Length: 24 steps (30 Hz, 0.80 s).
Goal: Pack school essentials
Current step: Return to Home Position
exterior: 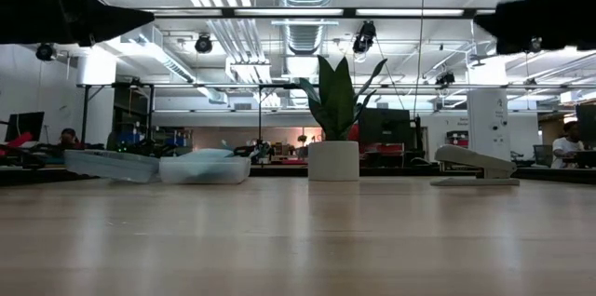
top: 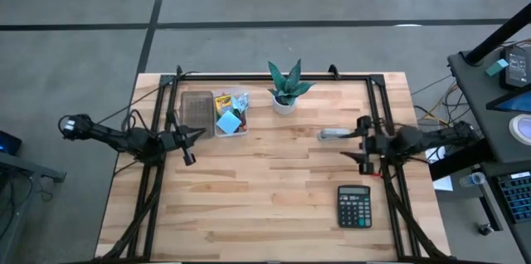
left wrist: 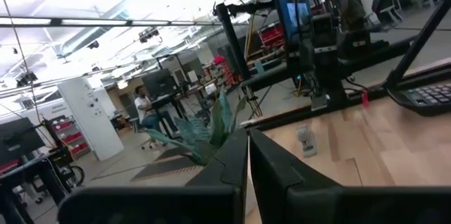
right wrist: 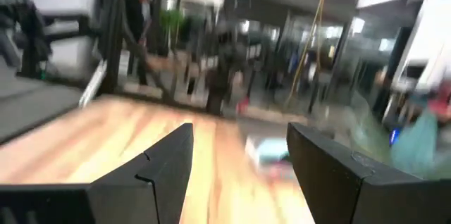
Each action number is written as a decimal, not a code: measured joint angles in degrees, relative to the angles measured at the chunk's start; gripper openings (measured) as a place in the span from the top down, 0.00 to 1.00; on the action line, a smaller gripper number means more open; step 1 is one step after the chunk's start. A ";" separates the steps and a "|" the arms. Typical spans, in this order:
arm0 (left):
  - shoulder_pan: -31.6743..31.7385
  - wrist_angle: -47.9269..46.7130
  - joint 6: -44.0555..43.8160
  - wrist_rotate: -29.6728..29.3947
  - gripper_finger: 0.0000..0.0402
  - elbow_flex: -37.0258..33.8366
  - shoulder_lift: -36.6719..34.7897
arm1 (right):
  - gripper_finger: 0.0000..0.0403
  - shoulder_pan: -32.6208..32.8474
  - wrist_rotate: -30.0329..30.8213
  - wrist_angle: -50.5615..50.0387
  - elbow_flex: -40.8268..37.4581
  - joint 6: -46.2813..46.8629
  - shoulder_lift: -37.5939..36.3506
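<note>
The school essentials lie in a clear plastic box (top: 231, 114) at the table's far left-centre: a yellow crayon box (top: 222, 101), a light-blue sticky-note pad (top: 228, 123) and something red beside them. A second clear part (top: 197, 108) of the box lies just left of it. Close to that clear part, on its near side, my left gripper (top: 197, 134) is shut, held above the table with its tip pointing right. My right gripper (top: 362, 142) is open at the right side, pointing left, with nothing between its fingers (right wrist: 173, 164). The box (exterior: 205, 168) rests flat on the table.
A green spiky plant in a white pot (top: 285, 91) stands right of the box. A grey stapler (top: 335, 134) lies just ahead of my right gripper. A black calculator (top: 354, 206) sits near the front right. Bare wood fills the middle and near part of the table.
</note>
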 joint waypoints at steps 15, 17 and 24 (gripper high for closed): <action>0.00 0.00 0.00 0.02 1.00 -0.07 3.58 | 0.46 -13.40 -3.61 -7.17 -0.02 12.35 -0.02; 0.00 -0.04 0.00 0.02 1.00 -0.07 3.99 | 0.46 -13.16 -3.89 -7.25 -0.02 12.33 -0.02; 0.00 -0.05 0.00 0.02 1.00 -0.09 5.49 | 0.46 -13.07 -4.01 -7.20 -0.04 11.70 0.15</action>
